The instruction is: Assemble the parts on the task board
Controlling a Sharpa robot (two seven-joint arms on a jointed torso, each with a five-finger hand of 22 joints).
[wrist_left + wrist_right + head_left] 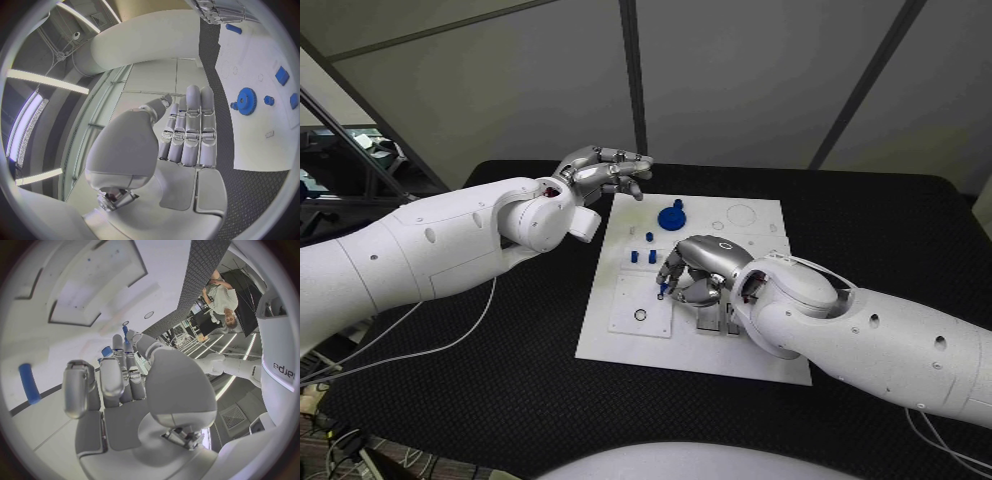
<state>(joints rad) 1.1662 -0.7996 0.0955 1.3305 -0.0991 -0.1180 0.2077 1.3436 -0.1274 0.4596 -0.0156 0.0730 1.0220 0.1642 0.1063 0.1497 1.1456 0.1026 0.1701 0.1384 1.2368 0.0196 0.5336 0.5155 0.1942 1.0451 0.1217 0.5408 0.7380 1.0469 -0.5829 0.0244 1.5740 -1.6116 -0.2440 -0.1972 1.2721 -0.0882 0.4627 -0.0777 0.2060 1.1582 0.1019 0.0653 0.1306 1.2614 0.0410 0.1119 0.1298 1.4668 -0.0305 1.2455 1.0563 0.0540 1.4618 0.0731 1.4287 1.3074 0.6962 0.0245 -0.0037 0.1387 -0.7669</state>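
Closest to the camera, the right hand (700, 268) hangs low over the middle of the board (620, 335), fingers (122, 371) curled downward. A small blue part (125, 332) shows at their tips in the right wrist view, and it is pinched there. Just beyond the fingers, toward the board's far edge, small blue pegs (643, 256) stand in the board. A blue gear (672, 214) lies near the far edge, and another blue piece (27, 383) rests at the board's rim. The left hand (600, 170) hovers over the black table (473, 400) off the board's far left corner, fingers (194, 125) straight and side by side, holding nothing, well apart from the gear.
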